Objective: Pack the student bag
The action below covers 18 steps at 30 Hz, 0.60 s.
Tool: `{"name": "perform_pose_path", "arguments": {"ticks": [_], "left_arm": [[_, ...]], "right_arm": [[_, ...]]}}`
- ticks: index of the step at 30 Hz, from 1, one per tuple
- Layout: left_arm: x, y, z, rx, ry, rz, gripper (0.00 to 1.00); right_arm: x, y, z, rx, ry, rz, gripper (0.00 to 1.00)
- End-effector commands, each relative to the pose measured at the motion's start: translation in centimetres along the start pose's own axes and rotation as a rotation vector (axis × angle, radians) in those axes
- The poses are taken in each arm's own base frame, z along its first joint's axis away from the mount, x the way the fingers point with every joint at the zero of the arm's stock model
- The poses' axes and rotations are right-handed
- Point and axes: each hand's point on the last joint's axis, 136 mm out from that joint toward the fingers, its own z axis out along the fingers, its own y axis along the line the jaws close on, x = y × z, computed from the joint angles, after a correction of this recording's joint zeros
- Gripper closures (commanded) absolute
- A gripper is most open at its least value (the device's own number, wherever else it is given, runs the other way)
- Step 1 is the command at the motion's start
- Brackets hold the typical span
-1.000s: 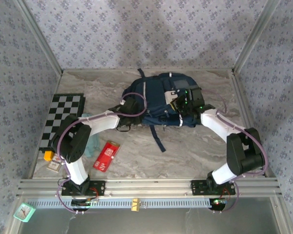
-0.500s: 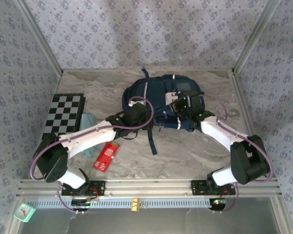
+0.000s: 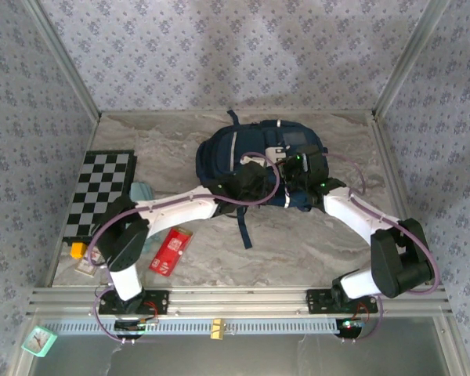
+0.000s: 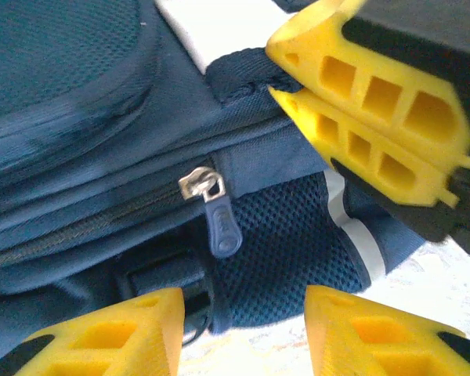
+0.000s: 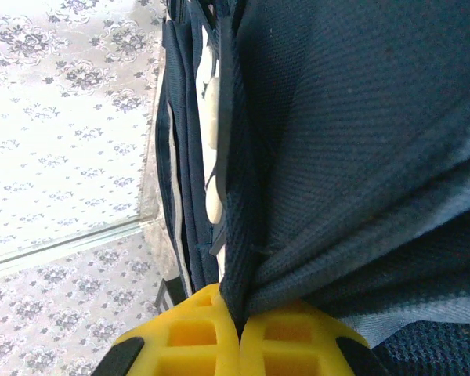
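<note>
Student bag, a large navy-blue fabric backpack with white trim stripes, lies at the far centre of the grey marbled table. Its side zip carries a blue tab-shaped puller. The left gripper is spread wide just below that puller. The right gripper is clamped on a fold of bag fabric.

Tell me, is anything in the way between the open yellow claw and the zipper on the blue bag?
Nothing visible. The zipper pull on the student bag hangs just beyond the left gripper, whose fingers are open. The right gripper, shut on bag fabric, sits off to one side, not between them.
</note>
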Motion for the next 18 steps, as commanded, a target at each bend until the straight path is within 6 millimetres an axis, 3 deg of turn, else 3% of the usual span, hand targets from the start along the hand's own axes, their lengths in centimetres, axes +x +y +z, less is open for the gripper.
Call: {"name": "perform_pose_path", "arguments": {"ticks": [1, 3, 10, 14, 18], "left_arm": [[-1.0, -1.0, 1.1, 0.015, 0.012, 0.023, 0.57], [-1.0, -0.9, 1.9, 0.004, 0.019, 0.017, 0.57], [-2.6, 2.5, 3.8, -0.15, -0.008, -0.107, 0.64], [-3.5, 3.3, 3.1, -0.168, -0.067, -0.118, 0.77], [-4.0, 3.4, 2.0, -0.142, -0.086, -0.105, 0.83]], "right_arm": [[0.1, 7.5, -2.6, -0.244, 0.013, -0.018, 1.0], [0.0, 7.4, -2.6, -0.245, 0.014, -0.011, 1.0], [0.5, 7.4, -2.2, -0.261, 0.043, 0.002, 1.0], [0.3, 6.9, -2.0, -0.25, 0.048, 0.007, 1.0], [0.2, 6.6, -1.9, -0.249, 0.05, 0.009, 1.0]]}}
